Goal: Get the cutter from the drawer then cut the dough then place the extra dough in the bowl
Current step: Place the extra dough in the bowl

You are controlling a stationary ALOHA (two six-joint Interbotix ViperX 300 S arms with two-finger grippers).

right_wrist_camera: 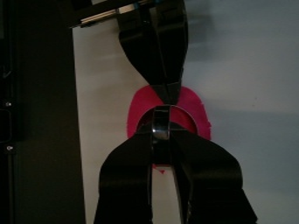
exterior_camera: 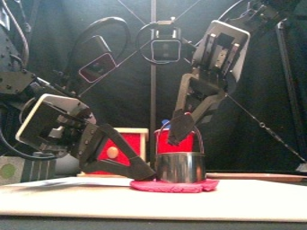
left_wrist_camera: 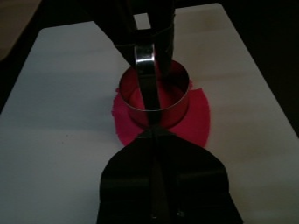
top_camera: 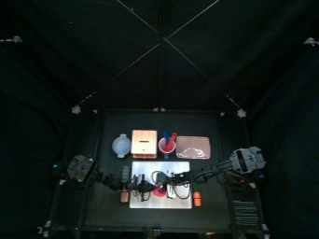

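The round metal cutter [exterior_camera: 182,167] stands upright on the flat pink dough [exterior_camera: 175,186], which lies on the white cutting board [exterior_camera: 72,196]. My right gripper [exterior_camera: 180,137] comes down from above and is shut on the cutter's top, at the wire handle [left_wrist_camera: 147,87]; the metal shows between its jaws in the right wrist view [right_wrist_camera: 159,121]. My left gripper [left_wrist_camera: 149,136] reaches in low from the left, jaws shut, tips on the dough [left_wrist_camera: 193,122] against the cutter's near wall. I cannot tell if it pinches anything.
Behind the board stand the wooden box with its red drawer front [top_camera: 145,142], the blue-grey bowl [top_camera: 121,145], the red cup [top_camera: 169,142] and the pink tray [top_camera: 197,149]. Bare board [left_wrist_camera: 70,61] lies around the dough.
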